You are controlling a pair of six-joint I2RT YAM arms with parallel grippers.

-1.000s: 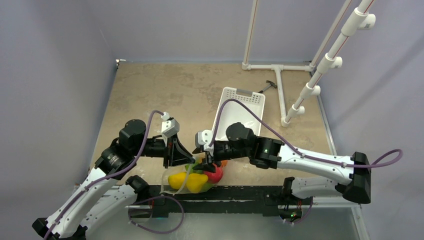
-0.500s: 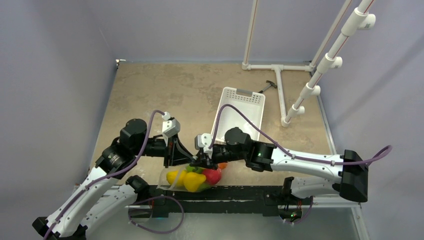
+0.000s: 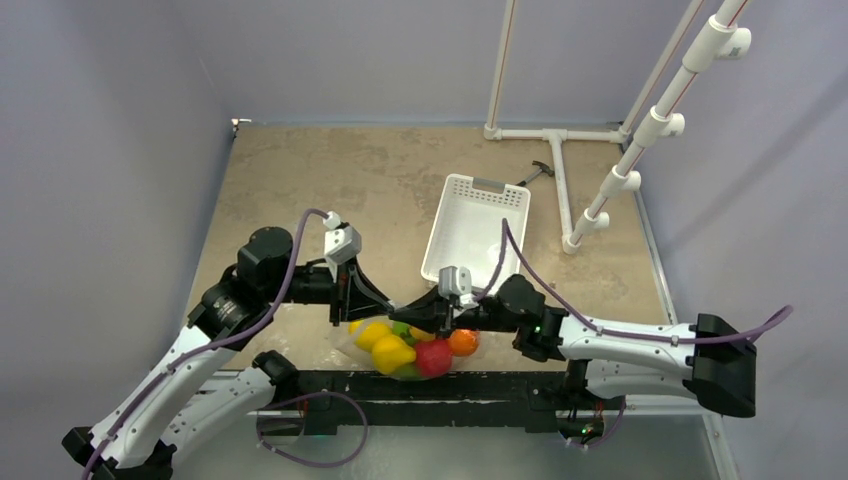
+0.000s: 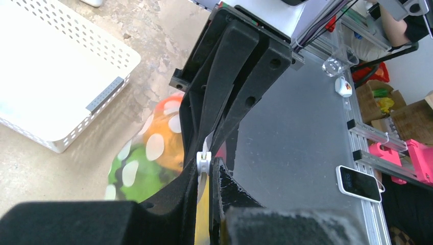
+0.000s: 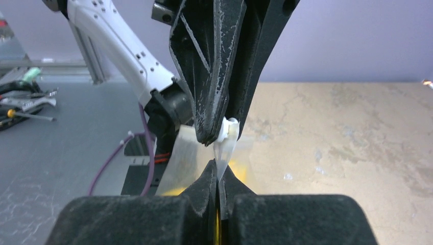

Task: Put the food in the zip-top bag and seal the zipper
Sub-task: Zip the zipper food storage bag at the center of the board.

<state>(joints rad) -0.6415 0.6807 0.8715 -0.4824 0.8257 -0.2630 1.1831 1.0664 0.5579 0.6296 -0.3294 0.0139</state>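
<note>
The zip-top bag (image 3: 408, 352) hangs between my two grippers near the table's front edge. The food shows through it: yellow pieces (image 3: 385, 345), a red one (image 3: 433, 357), an orange one (image 3: 462, 342) and a green one (image 3: 401, 328). My left gripper (image 3: 388, 305) (image 4: 207, 164) is shut on the zipper (image 4: 203, 161) at its small white slider. My right gripper (image 3: 413, 316) (image 5: 218, 171) faces it, almost tip to tip, shut on the bag's clear top edge (image 5: 223, 150). The left wrist view shows orange and green fruit (image 4: 153, 153) through the plastic.
An empty white slotted basket (image 3: 478, 232) (image 4: 51, 76) lies just behind the grippers. A white pipe frame (image 3: 560, 150) and a small dark tool (image 3: 537, 175) sit at the back right. The black base rail (image 3: 430, 385) runs close under the bag.
My right gripper has shut on the bag's top edge and its wrist has swung round to the right. The bag and fruits have shifted right. The left gripper stays shut.
</note>
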